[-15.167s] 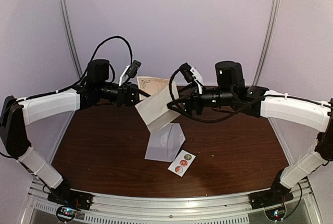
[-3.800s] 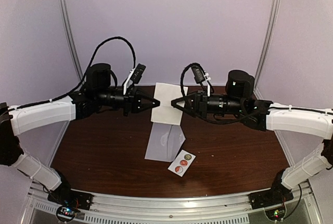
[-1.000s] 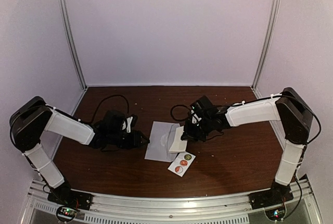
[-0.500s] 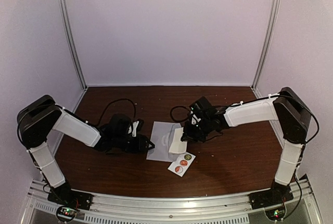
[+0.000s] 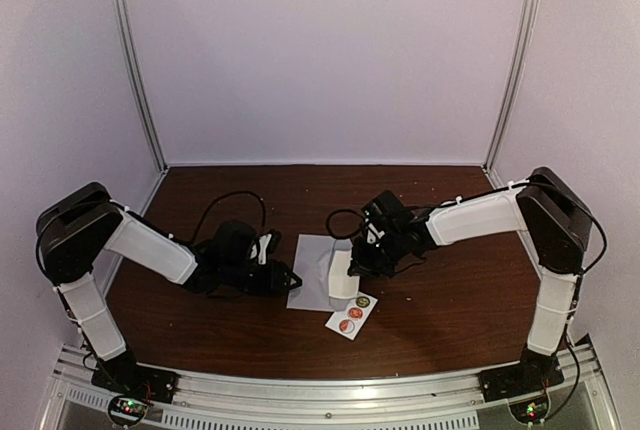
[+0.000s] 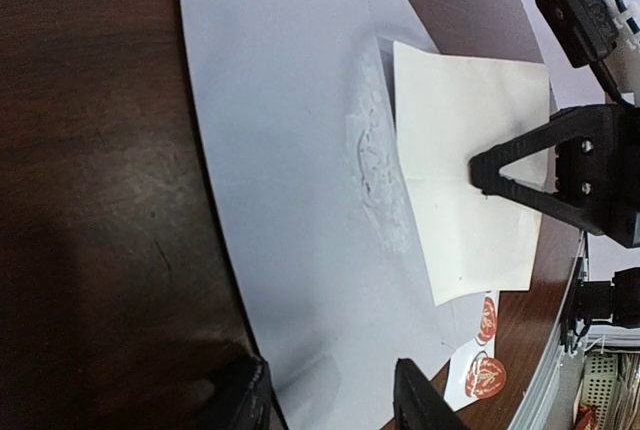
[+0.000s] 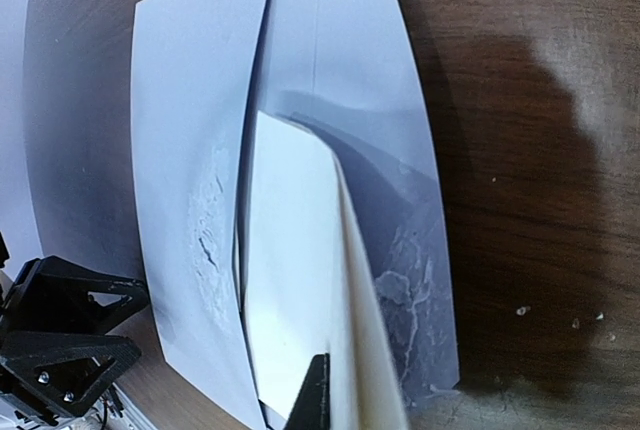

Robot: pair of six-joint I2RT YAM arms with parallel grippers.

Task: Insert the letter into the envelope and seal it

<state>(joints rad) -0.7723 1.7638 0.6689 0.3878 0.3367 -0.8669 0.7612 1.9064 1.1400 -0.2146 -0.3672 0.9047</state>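
The pale grey envelope (image 5: 312, 272) lies flat on the brown table with its flap open toward the right. My right gripper (image 5: 354, 264) is shut on the folded cream letter (image 5: 341, 272), holding it tilted over the flap, its leading edge at the pocket's mouth (image 7: 245, 250). In the right wrist view one dark fingertip (image 7: 313, 398) shows against the letter (image 7: 295, 290). I cannot tell whether the letter's edge is inside. My left gripper (image 5: 287, 280) is low at the envelope's left edge, open, its fingertips (image 6: 420, 402) standing apart over the near corner of the envelope (image 6: 290, 180).
A small white strip of round red stickers (image 5: 350, 314) lies just in front of the envelope, also visible as the sticker strip (image 6: 480, 370) in the left wrist view. Pale walls and metal posts enclose the table (image 5: 460, 300) at back and sides.
My left gripper has come down to the envelope's left edge. The right gripper has shifted the letter slightly left and lower over the flap.
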